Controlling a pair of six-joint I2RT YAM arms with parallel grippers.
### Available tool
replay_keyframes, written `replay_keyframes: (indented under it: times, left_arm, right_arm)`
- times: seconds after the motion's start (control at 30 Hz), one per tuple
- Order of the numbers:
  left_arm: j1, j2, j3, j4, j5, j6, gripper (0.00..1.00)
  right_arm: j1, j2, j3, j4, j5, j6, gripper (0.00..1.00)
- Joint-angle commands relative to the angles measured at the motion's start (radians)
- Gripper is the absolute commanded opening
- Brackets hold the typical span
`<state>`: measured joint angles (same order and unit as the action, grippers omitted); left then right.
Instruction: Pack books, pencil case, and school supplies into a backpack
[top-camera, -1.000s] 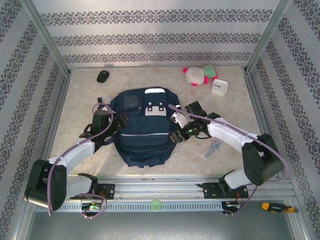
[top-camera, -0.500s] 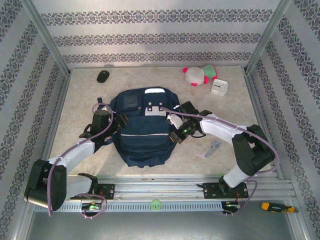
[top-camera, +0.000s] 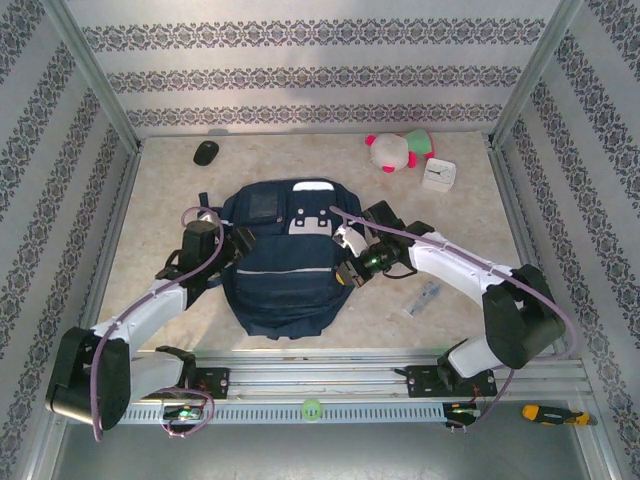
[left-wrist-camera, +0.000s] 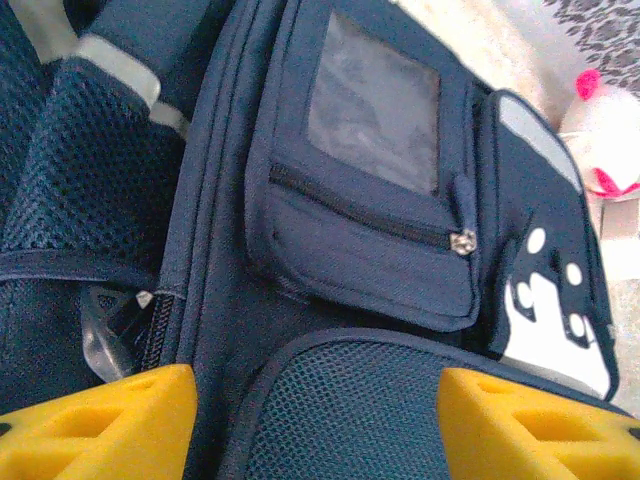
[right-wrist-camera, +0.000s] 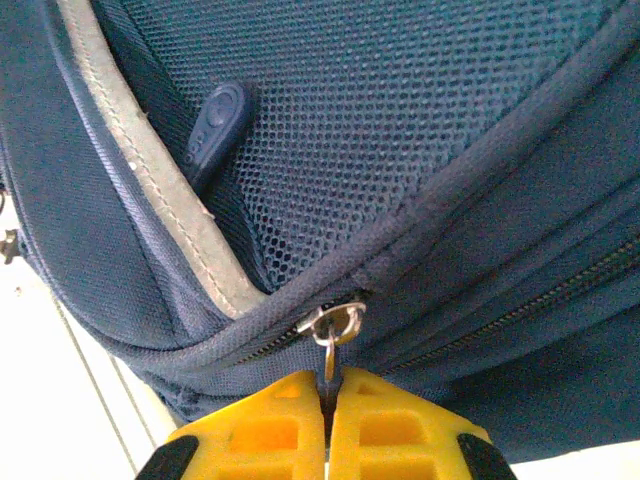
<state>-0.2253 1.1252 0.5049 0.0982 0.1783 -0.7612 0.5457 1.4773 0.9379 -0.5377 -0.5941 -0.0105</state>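
Lying flat, backpack (top-camera: 285, 288), long axis approx near-far

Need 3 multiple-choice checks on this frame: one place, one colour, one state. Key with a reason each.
1. Where is the black mouse?
A: far left part of the table
B: near edge, centre
C: far right corner

2. What colour are the fingers of the right gripper?
A: yellow
B: red
C: green

3. The right gripper is:
A: open
B: shut on nothing
C: shut on the backpack zipper pull

Key: A, it lies far left in the top view; A, the wrist view shows yellow; C, closed fingers pinch the pull.
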Motion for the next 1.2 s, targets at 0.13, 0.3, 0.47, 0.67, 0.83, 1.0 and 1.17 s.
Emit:
replay_keyframes:
  times: [0.13, 0.3, 0.47, 0.67, 0.83, 1.0, 1.17]
  left_arm:
    - [-0.095, -0.231, 0.015, 0.009, 0.052, 0.548, 0.65]
    - [-0.169, -0.286, 0.049, -0.087, 0.284, 0.926, 0.65]
    - [-0.365, -0.169, 0.129, -0.229, 0.22, 1.231, 0.69]
    - [-0.492, 0.073, 0.224, -0.191, 0.087, 1.304, 0.72]
    - [-0.511, 0.184, 0.264, -0.143, 0.104, 1.309, 0.71]
    - [-0.52, 0.205, 0.268, -0.115, 0.139, 1.284, 0.72]
    - [-0.523, 0.154, 0.247, -0.148, 0.267, 1.317, 0.76]
  right_arm:
    - [-0.021, -0.033, -0.001, -0.031, -0.088, 0.061, 0.0]
    - [-0.028, -0.029, -0.001, -0.029, -0.105, 0.059, 0.0]
    - [-0.033, -0.031, -0.001, -0.028, -0.122, 0.064, 0.0]
    - [-0.043, -0.034, -0.002, -0.03, -0.128, 0.065, 0.0]
    - [-0.049, -0.034, -0.001, -0.03, -0.136, 0.065, 0.0]
    - [-0.06, -0.034, 0.006, -0.032, -0.144, 0.058, 0.0]
    - [-0.069, -0.024, 0.008, -0.035, -0.15, 0.051, 0.0]
